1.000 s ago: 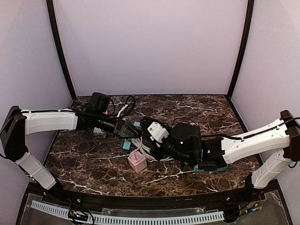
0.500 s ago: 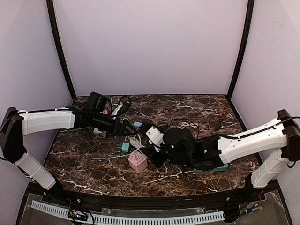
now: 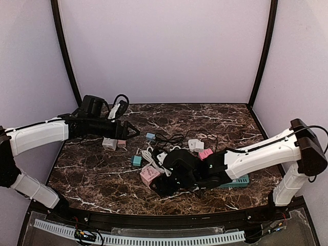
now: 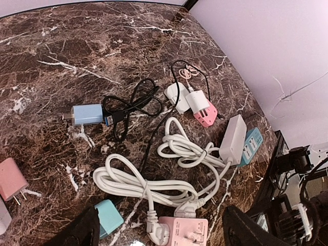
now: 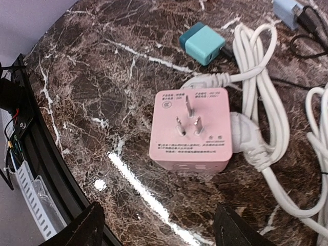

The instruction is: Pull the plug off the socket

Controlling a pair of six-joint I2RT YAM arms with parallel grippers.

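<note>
The socket is a pink cube lying prongs-up on the marble, also seen in the top view and the left wrist view. A white plug sits in its side, its coiled white cord trailing away. A second white plug rests against the cube's far side. My right gripper is open just short of the cube, touching nothing. My left gripper is open too, raised back-left, well clear.
A teal charger lies beside the cord, with a blue charger and black cable behind. Pink and white adapters sit mid-table. Grey and pink chargers lie under the left arm. A teal power strip lies under the right arm.
My right gripper went from shut to open and dropped back toward the near edge, facing the pink cube. The left arm pulled back to the left and opened wider.
</note>
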